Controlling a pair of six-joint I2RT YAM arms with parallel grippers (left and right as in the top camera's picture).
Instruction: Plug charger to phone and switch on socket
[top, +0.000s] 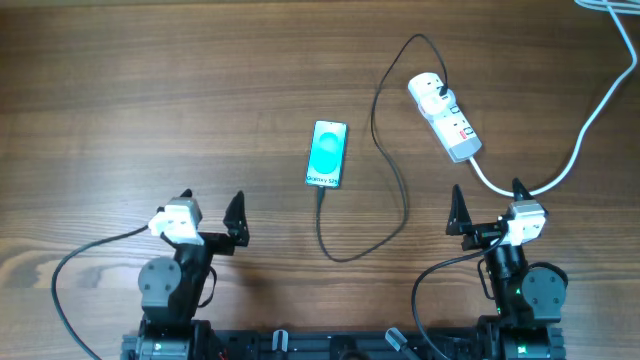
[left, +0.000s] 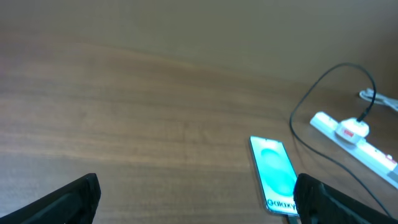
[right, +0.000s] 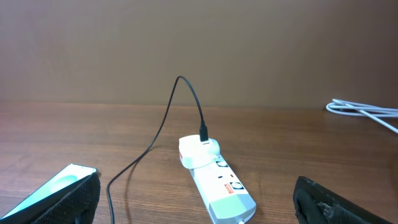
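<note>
The phone (top: 327, 153) lies mid-table with its cyan screen up; it also shows in the left wrist view (left: 275, 173) and at the left edge of the right wrist view (right: 53, 186). The thin black charger cable (top: 385, 150) runs from the white adapter (top: 427, 89) on the socket strip (top: 445, 117), loops forward and its tip sits at the phone's near short edge (top: 321, 192). The strip also shows in the right wrist view (right: 221, 190). My left gripper (top: 212, 212) is open and empty, left of the phone. My right gripper (top: 487, 205) is open and empty, just short of the strip.
The strip's thick white cord (top: 580, 140) curves from its near end past my right gripper to the far right corner. A loop of it shows in the right wrist view (right: 364, 112). Bare wooden table (top: 150, 100) lies to the left.
</note>
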